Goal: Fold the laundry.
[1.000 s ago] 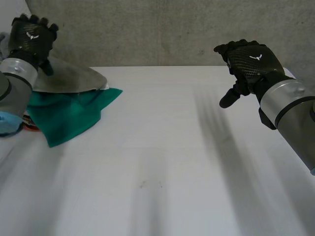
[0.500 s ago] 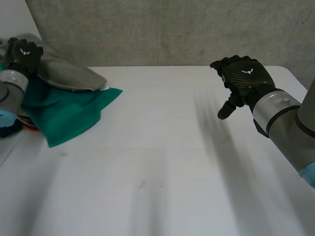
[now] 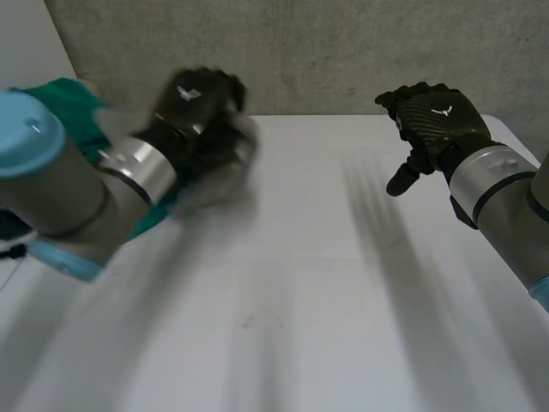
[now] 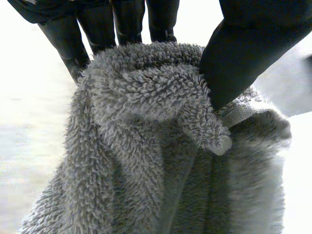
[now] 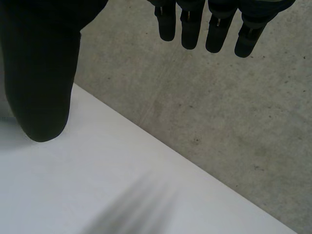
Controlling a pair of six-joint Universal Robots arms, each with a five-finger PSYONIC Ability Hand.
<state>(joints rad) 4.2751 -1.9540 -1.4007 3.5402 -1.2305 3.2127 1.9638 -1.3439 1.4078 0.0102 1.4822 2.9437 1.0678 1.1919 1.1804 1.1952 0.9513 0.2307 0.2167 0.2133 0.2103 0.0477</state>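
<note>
Left hand (image 3: 199, 110) pinches the grey towel (image 4: 146, 146) between thumb and fingers. It has swung in from the pile at far left toward upper centre, so the towel is off the green cloth (image 3: 60, 96), likely ready for spreading. Right hand (image 3: 433, 120) hangs spread and empty, upper right.

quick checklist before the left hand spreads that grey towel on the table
1. Grip: left hand pinches grey towel between thumb and fingers: ok.
2. Free hand: right hand open, empty, above white table: ok.
3. Room: table's middle bare for spreading: ok.
4. Snag: towel free of green cloth: cannot tell.
5. Hold point, corner or edge: cannot tell.
</note>
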